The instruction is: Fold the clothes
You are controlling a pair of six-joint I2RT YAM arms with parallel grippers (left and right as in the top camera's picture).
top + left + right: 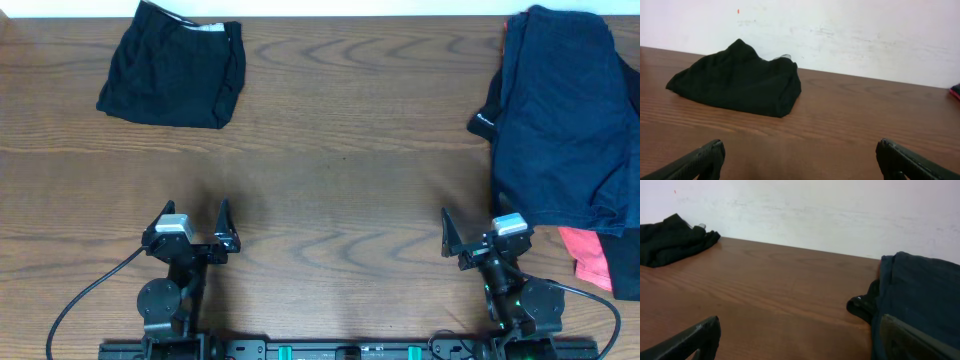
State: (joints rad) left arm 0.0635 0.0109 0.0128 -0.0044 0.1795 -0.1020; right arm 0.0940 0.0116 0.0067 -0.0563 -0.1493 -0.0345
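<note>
Reaching into the pile of clothes (560,120) with the right gripper (476,236), jaws wide and empty like the left gripper (195,225), risks pinching several overlapping layers together.

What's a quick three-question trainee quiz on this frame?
1. True or false: the black garment lies ahead of the left pincer, apart from the navy pile.
2. Which colour shows at the navy pile's near edge, beside the right pincer? A) coral-pink B) yellow C) green
3. Fill in: both pincers stand ___, holding nothing.
Key: 1 true; 2 A, the coral-pink garment; 3 open.
</note>
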